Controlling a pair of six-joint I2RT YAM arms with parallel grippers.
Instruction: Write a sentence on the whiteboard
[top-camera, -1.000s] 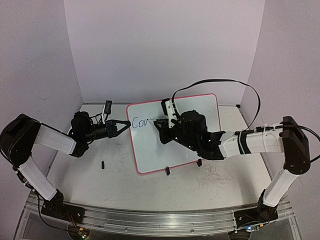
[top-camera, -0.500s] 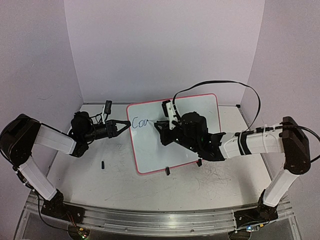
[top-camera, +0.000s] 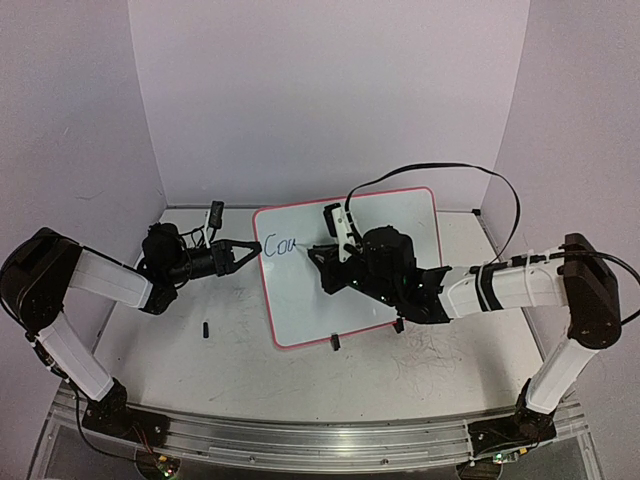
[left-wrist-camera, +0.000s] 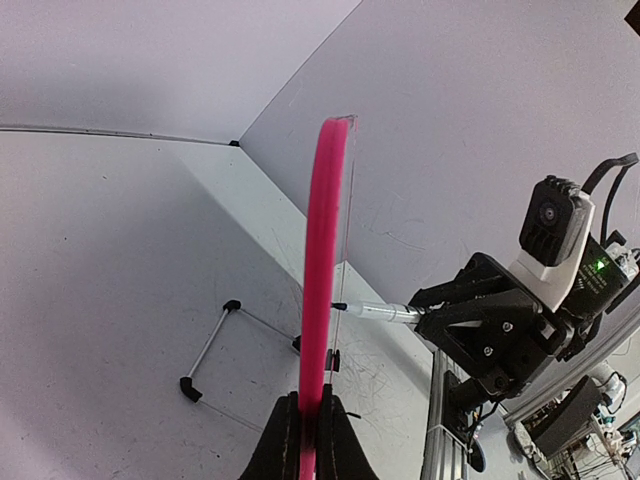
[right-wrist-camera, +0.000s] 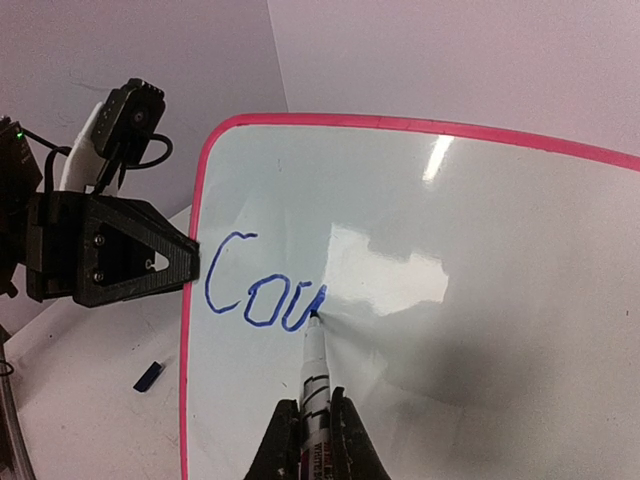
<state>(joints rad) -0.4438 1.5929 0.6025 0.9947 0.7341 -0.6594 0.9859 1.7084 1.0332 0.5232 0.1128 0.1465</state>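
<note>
The whiteboard (top-camera: 300, 300) stands tilted on the table, glossy white with a pink rim (left-wrist-camera: 320, 250). My left gripper (top-camera: 255, 247) is shut on its left edge, the fingers (left-wrist-camera: 283, 430) pinching the rim. My right gripper (right-wrist-camera: 312, 408) is shut on a white marker (right-wrist-camera: 314, 360), whose tip touches the board (right-wrist-camera: 480, 300) at the end of the last letter. The sentence (right-wrist-camera: 262, 295) so reads "Cou" in blue, near the board's upper left (top-camera: 282, 245). In the left wrist view the marker (left-wrist-camera: 385, 313) meets the board from the right.
A small dark cap (top-camera: 206, 329) lies on the scuffed tabletop left of the board, blue in the right wrist view (right-wrist-camera: 147, 377). Two black clip feet (top-camera: 335, 342) (top-camera: 398, 325) hold the board's lower edge. Pale walls enclose the table; an aluminium rail (top-camera: 300, 435) runs along the front.
My right gripper has shifted slightly with the marker along the end of the "u". The left arm and the board have stayed put.
</note>
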